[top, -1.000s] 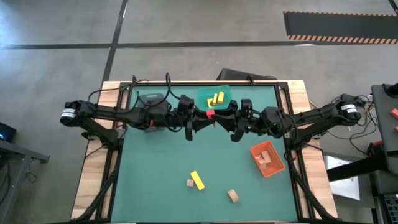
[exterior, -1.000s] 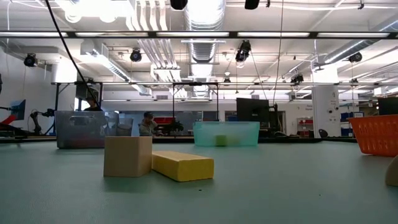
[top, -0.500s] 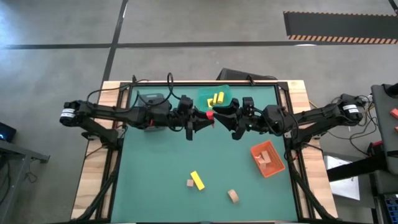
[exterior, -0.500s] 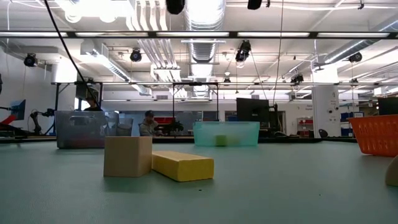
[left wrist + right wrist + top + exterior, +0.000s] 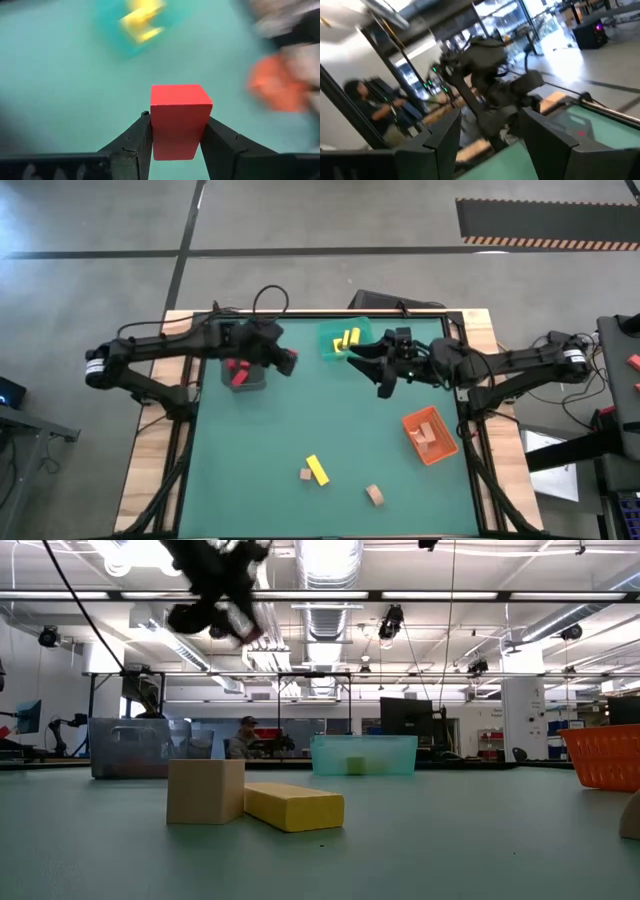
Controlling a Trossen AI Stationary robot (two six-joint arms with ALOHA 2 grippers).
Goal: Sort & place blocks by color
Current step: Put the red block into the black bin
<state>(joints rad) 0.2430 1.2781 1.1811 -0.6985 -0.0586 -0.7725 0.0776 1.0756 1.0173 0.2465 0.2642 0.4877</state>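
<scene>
My left gripper (image 5: 287,360) is shut on a red block (image 5: 180,120) in the air just right of the grey bin (image 5: 243,372), which holds red blocks. In the low view it hangs high above the table (image 5: 235,615). My right gripper (image 5: 366,368) is open and empty, beside the teal bin (image 5: 345,340) that holds yellow blocks. A yellow bar (image 5: 317,469) lies flat on the mat with a tan cube (image 5: 304,475) against it, and another tan block (image 5: 375,494) lies to their right. My left gripper pinches the red block between its two fingers (image 5: 136,142), on two opposite side faces (image 5: 155,131). The block's far end sticks out past the fingertips. It is lifted clear of the table.
The orange bin (image 5: 430,435) with tan blocks stands at the table's right. The three bins show along the far side in the low view: grey (image 5: 130,748), teal (image 5: 363,754), orange (image 5: 605,755). The green mat's middle (image 5: 330,415) is bare.
The two grippers stood fingertip to fingertip at the red block near the teal bin. My left gripper has since swung toward the table's left with the block, up to the grey bin, and now shows in the low view. My right gripper has drawn back slightly to the right.
</scene>
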